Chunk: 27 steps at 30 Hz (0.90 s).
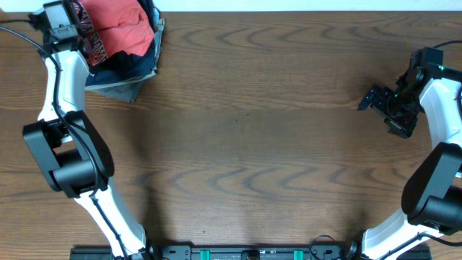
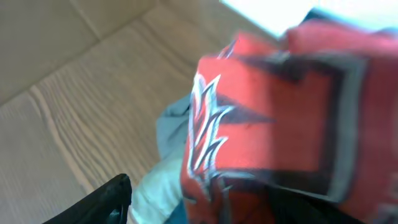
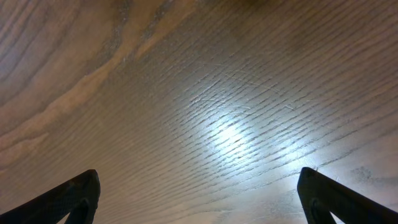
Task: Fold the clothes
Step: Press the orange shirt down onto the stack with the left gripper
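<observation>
The coral-red T-shirt [image 1: 123, 29] lies bunched on a stack of folded dark garments [image 1: 130, 72] at the table's far left corner. Its navy, white-outlined lettering fills only the right part of the left wrist view [image 2: 273, 124], blurred. My left gripper [image 1: 78, 27] is right at the shirt's left edge. Only one of its fingers [image 2: 115, 198] shows, set wide to the left; the shirt covers the other side. My right gripper [image 1: 377, 101] is open and empty, low over bare wood [image 3: 205, 124] at the right of the table.
Pale grey-blue cloth of the stack [image 2: 163, 180] shows under the shirt. The table's far edge [image 1: 289, 10] runs just behind the stack. Wood tabletop [image 1: 253, 130] spans the space between the arms.
</observation>
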Each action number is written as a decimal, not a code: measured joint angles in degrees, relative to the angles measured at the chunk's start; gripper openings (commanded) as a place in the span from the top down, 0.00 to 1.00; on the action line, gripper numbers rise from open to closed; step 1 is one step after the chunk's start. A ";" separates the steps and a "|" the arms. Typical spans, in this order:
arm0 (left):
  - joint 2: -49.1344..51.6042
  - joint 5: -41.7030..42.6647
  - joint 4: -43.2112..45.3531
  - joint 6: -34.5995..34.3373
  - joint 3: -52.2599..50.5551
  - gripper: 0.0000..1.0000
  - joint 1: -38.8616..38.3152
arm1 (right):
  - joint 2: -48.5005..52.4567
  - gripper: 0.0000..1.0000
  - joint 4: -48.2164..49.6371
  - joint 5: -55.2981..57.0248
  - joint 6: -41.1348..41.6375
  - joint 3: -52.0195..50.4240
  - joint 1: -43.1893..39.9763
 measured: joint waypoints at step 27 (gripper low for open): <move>-1.29 5.57 -1.09 1.14 1.20 0.94 -6.67 | 0.00 0.01 0.00 0.00 0.00 0.00 0.00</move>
